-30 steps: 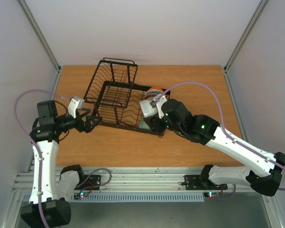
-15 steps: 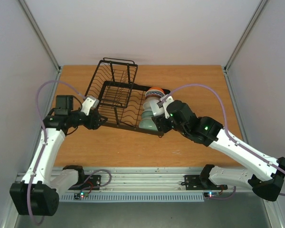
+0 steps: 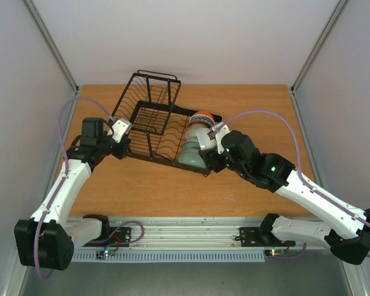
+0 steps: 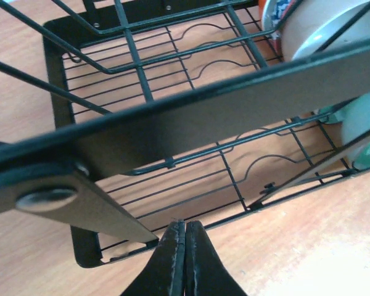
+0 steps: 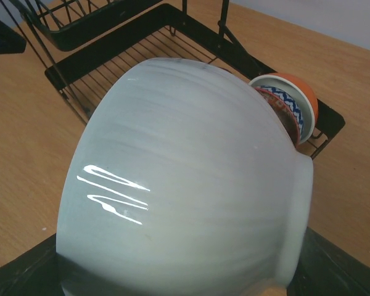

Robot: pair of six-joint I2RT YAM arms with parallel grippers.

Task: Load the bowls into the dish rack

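Observation:
The black wire dish rack [image 3: 149, 126] lies at an angle mid-table, its smaller basket section at the back. Several bowls stand on edge at its right end, among them an orange-rimmed bowl [image 3: 201, 116], a white bowl [image 3: 196, 133] and two pale green bowls [image 3: 190, 154]. My right gripper [image 3: 205, 159] is shut on another white bowl, which fills the right wrist view, with the orange-rimmed bowl [image 5: 290, 102] behind it. My left gripper [image 4: 185, 227] is shut with nothing in it, its tips at the rack's near bottom wire [image 4: 234, 213]. From the top it sits at the rack's left corner [image 3: 124, 148].
Bare wooden table [image 3: 160, 191] lies in front of the rack and to the right [image 3: 265, 111]. Grey walls and metal posts close in the back and sides. The right arm reaches across the front right of the rack.
The left arm swung in to the rack's left corner and its gripper shut. The rack shifted slightly. The right gripper kept hold of its white bowl.

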